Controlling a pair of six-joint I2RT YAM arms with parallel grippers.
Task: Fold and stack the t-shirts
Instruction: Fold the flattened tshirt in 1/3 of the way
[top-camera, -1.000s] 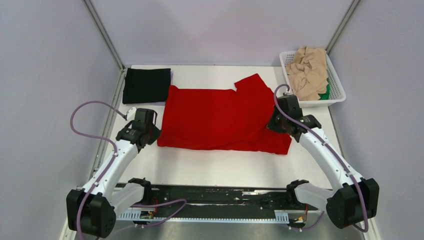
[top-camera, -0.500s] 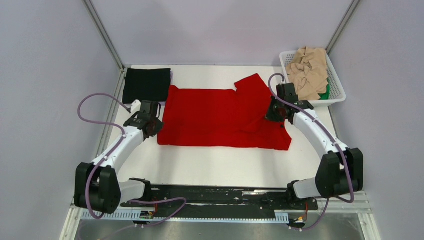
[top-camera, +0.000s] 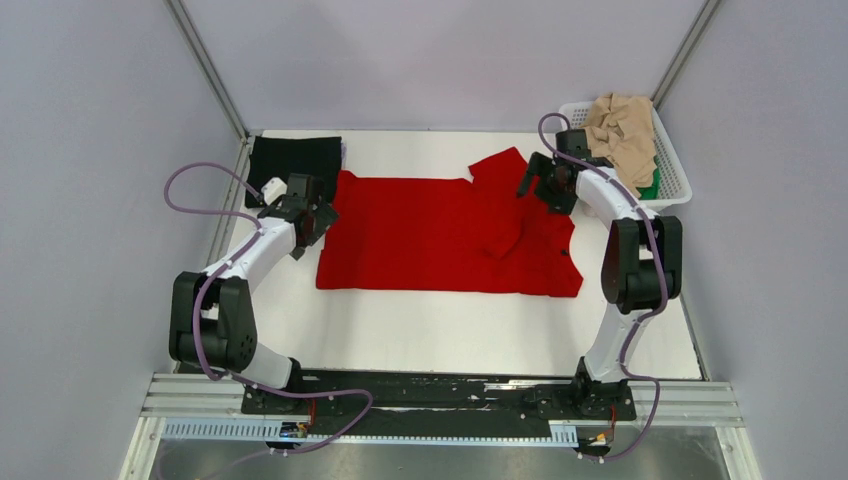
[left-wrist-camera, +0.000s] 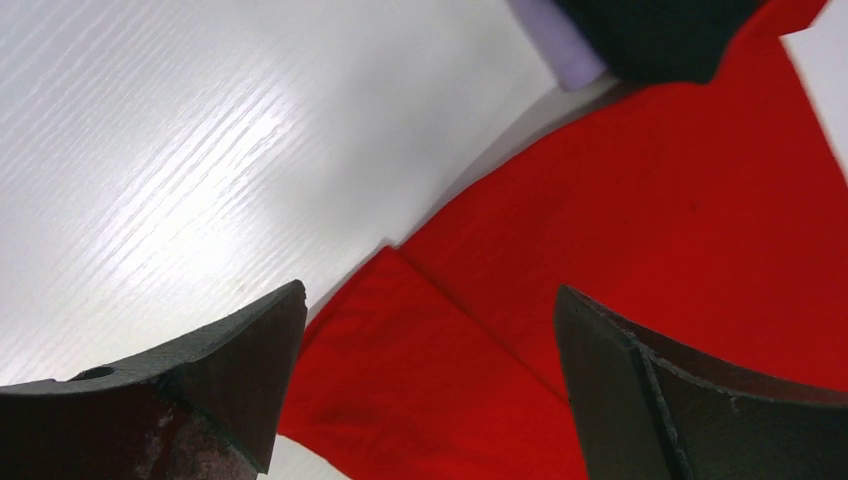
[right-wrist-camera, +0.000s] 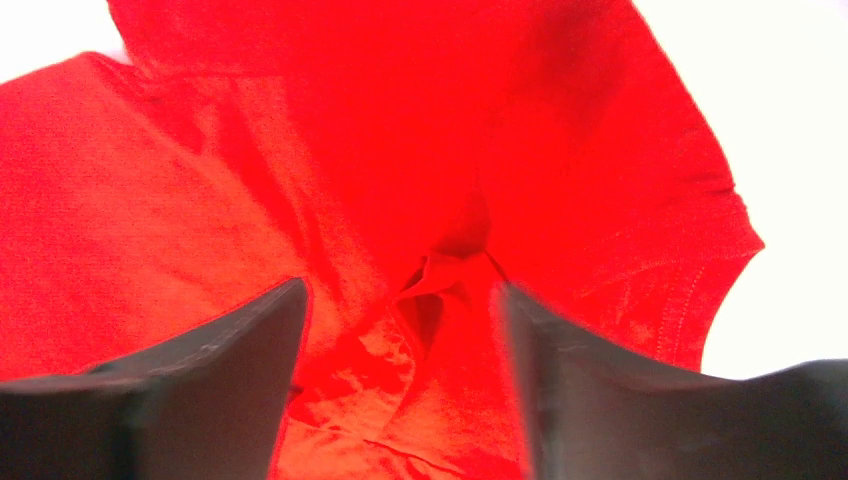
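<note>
A plain bright red t-shirt (top-camera: 430, 235) lies spread across the middle of the white table, with one sleeve (top-camera: 500, 165) folded over at the back. My left gripper (top-camera: 320, 220) is open just above the shirt's left edge, and the left wrist view shows its jaws (left-wrist-camera: 430, 290) straddling a red corner (left-wrist-camera: 400, 400). My right gripper (top-camera: 537, 185) is at the shirt's back right. In the right wrist view its jaws (right-wrist-camera: 402, 285) stand apart around bunched red cloth (right-wrist-camera: 430, 290). A folded black t-shirt (top-camera: 295, 155) lies at the back left.
A white lattice basket (top-camera: 682, 180) stands at the back right, holding beige shirts (top-camera: 622, 135) and a green one (top-camera: 651, 185). The black shirt's edge (left-wrist-camera: 650, 35) shows at the top of the left wrist view. Grey walls enclose the table on three sides.
</note>
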